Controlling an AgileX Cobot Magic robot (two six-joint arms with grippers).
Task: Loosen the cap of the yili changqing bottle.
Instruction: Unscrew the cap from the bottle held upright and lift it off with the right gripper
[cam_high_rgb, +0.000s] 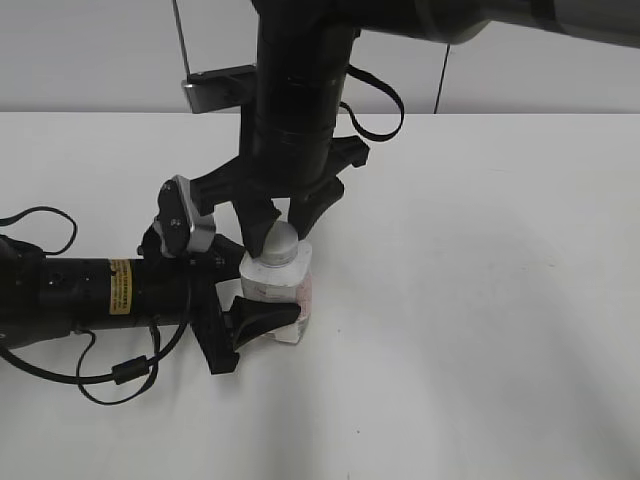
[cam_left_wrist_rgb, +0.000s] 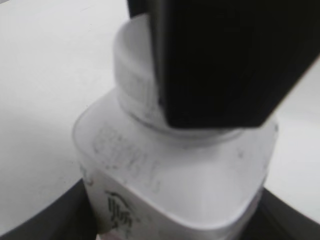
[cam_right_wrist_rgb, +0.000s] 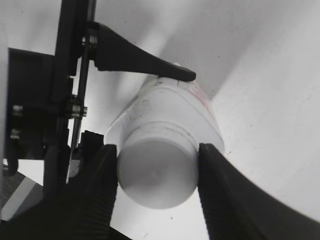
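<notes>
The yili changqing bottle (cam_high_rgb: 280, 290) stands upright on the white table, white with pink print on its label. My left gripper (cam_high_rgb: 250, 300) is shut on its body from the left. The bottle fills the left wrist view (cam_left_wrist_rgb: 170, 185), with the dark finger edges at the bottom corners. The white cap (cam_high_rgb: 281, 241) sits on the neck. My right gripper (cam_high_rgb: 283, 232) comes down from above and is shut on the cap. In the right wrist view the cap (cam_right_wrist_rgb: 156, 172) sits between the two black fingers (cam_right_wrist_rgb: 158, 175), both touching its rim. The bottle's shoulder (cam_right_wrist_rgb: 165, 112) shows behind it.
The white table (cam_high_rgb: 480, 300) runs wide to the right and front. A metal-faced camera sits on the right gripper. The left arm's black cables (cam_high_rgb: 110, 375) loop on the table at the left.
</notes>
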